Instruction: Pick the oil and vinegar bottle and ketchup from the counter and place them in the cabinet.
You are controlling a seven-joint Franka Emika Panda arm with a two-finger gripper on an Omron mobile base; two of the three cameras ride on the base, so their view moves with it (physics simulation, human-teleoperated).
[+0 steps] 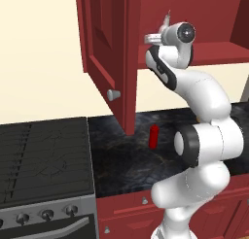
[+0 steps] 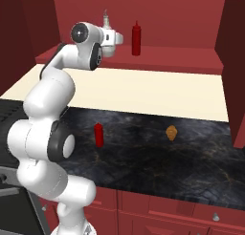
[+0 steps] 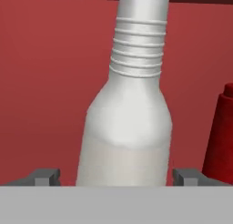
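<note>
Gripper (image 3: pixel 116 177) raised inside the cabinet (image 1: pixel 104 48), fingertips (image 3: pixel 45 176) apart on both sides of the oil and vinegar bottle (image 3: pixel 127 127); cannot tell whether touching it or only standing beside it. One such bottle: pale grey-white, pear-shaped, ridged slim neck, thin spout showing above the hand in the right base view (image 2: pixel 105 19). Upright on the cabinet shelf (image 2: pixel 167 57). Just beside it on the same shelf, one slimmer red bottle (image 2: pixel 136 38) with long nozzle, near but apart.

One ketchup (image 2: pixel 99 134), small, bright red, stubby, upright on the counter (image 2: pixel 191 172), well apart from the arm. One small orange-brown item (image 2: pixel 171 132) also on the counter, kind unclear.

Cabinet door (image 1: pixel 99 43) open to the left, one silver knob (image 1: pixel 113 94) at its lower edge. Free shelf room to the right of the red bottle. Stove (image 1: pixel 44 155) left of the counter.
</note>
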